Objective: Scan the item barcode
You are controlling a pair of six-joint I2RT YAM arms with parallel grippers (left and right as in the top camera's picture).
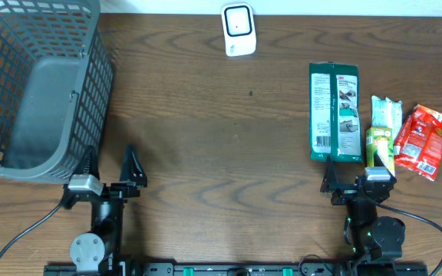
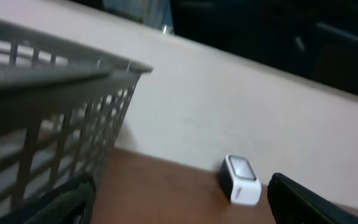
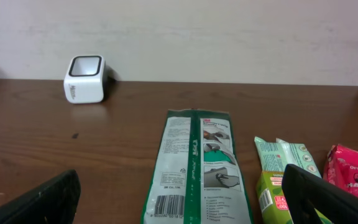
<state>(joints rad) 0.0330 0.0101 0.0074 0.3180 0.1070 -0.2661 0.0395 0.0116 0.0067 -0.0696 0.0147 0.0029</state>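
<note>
The white barcode scanner (image 1: 238, 29) stands at the back middle of the table, also seen as the scanner (image 3: 86, 79) and the scanner (image 2: 241, 180). A green-and-white flat package (image 1: 334, 112) lies at the right, its barcode facing up near its front end. In the right wrist view this package (image 3: 197, 163) lies straight ahead of my right gripper (image 3: 182, 205). My right gripper (image 1: 357, 170) is open and empty just in front of the package. My left gripper (image 1: 111, 162) is open and empty beside the basket, far from the items.
A grey mesh basket (image 1: 37, 84) fills the back left corner, and the basket (image 2: 42, 118) looms close in the left wrist view. Right of the package lie a pale green pack (image 1: 384, 115), a yellow-green box (image 1: 378, 146) and a red packet (image 1: 424, 142).
</note>
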